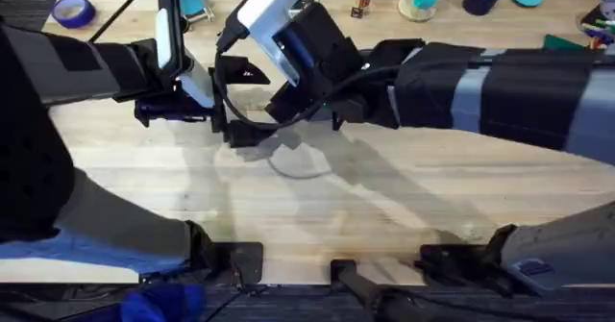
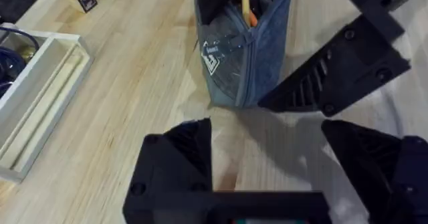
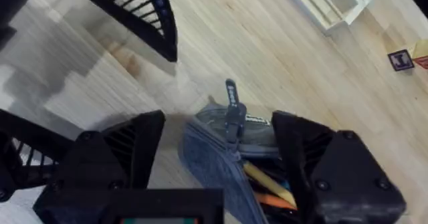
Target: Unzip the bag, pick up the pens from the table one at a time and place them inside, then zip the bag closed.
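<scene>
The blue-grey fabric pencil pouch (image 3: 227,150) is stood on end on the light wooden plank table (image 3: 287,57), its mouth gaping, with yellow and orange pens (image 3: 267,184) seen inside. The right gripper (image 3: 214,157) is spread wide, its black fingers straddling the pouch without clamping it. The dark zipper pull tab (image 3: 232,103) projects from the pouch just ahead of those jaws. The left gripper (image 2: 267,157) is held open and empty just beside the pouch base. The right arm is judged nearer for zipping.
</scene>
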Motion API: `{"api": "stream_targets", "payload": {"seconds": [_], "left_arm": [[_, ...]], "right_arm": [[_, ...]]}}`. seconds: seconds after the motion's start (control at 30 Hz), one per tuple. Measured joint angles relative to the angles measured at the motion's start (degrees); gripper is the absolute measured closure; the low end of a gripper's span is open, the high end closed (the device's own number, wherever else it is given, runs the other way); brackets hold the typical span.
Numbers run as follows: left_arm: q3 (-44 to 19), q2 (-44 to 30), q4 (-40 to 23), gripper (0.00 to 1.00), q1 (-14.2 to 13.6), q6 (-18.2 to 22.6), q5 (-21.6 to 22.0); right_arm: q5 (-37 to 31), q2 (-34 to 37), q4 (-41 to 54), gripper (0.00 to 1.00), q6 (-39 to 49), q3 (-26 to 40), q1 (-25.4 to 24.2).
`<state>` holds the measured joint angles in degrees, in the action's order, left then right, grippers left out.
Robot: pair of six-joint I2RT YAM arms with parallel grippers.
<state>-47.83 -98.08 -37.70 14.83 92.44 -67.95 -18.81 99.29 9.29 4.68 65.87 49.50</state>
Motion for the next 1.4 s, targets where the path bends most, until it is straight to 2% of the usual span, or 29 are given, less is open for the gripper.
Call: {"api": "stream_targets", "payload": {"seconds": [0.63,0.93,1.4], "left_arm": [[0.0,0.0,0.0,0.006,0.0,0.0,0.0],[0.0,0.0,0.0,0.006,0.0,0.0,0.0],[0.0,0.0,-0.2,0.006,0.0,0.0,0.0]], "right_arm": [[0.0,0.1,-0.6,0.068,0.0,0.0,0.0],[0.0,0.1,-0.6,0.023,0.0,0.0,0.0],[-0.1,0.1,-0.6,0.014,0.0,0.0,-1.8]]}}
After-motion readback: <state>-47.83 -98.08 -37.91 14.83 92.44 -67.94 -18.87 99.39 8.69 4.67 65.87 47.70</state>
